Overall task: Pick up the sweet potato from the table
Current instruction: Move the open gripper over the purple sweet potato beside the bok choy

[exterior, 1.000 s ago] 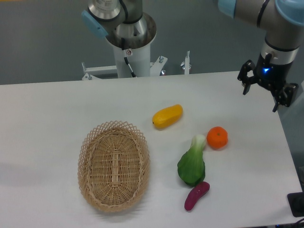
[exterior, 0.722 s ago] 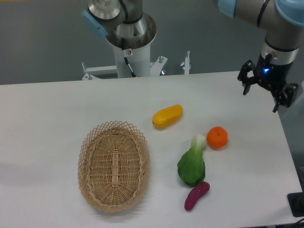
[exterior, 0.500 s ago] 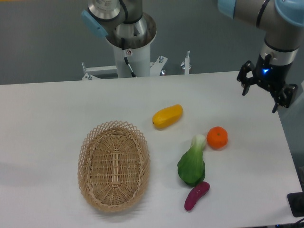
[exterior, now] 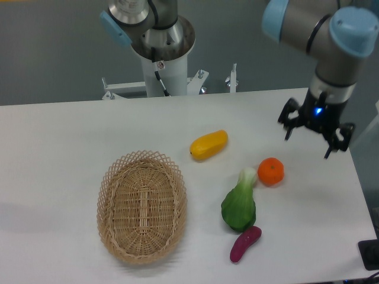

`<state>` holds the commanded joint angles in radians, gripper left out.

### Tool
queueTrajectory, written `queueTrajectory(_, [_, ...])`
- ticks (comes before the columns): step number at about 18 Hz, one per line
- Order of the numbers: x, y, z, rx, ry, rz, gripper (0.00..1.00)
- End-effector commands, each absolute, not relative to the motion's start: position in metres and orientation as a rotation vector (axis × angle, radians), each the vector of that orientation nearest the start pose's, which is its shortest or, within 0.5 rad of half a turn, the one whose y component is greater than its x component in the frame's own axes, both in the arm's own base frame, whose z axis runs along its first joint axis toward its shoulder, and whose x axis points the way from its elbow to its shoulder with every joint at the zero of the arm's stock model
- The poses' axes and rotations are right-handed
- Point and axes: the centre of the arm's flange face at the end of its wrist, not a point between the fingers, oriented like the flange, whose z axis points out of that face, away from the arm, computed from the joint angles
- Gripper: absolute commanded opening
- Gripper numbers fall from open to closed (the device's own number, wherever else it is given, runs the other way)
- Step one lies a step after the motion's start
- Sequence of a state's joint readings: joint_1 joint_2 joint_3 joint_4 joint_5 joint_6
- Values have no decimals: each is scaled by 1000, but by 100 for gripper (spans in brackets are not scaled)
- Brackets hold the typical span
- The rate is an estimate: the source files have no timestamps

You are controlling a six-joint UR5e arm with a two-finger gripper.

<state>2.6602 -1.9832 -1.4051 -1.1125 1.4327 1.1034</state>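
The sweet potato (exterior: pixel 245 244) is a small magenta-purple tuber lying on the white table (exterior: pixel 59 154) near the front right, just below the green leafy vegetable (exterior: pixel 239 203). My gripper (exterior: pixel 308 141) hangs open and empty above the table's right side, up and to the right of the round orange (exterior: pixel 270 171). It is well apart from the sweet potato, which lies far below and to the left of it.
A yellow oblong fruit (exterior: pixel 208 144) lies mid-table. An oval wicker basket (exterior: pixel 142 206) stands at the front left of centre. The arm's base column (exterior: pixel 161 59) rises behind the table's far edge. The table's right edge runs close to the gripper.
The gripper has moved left and down, from over the table's right edge toward the orange. The objects on the table have not moved.
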Motion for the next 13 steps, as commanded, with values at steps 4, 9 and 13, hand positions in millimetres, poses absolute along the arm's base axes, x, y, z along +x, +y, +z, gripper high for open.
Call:
queueTrajectory(4, [-511, 486, 329, -2928, 79, 138, 100])
queueTrajectory(9, [-503, 533, 263, -2903, 157, 169, 100])
queueTrajectory(13, [-490, 562, 235, -2931, 179, 196, 100])
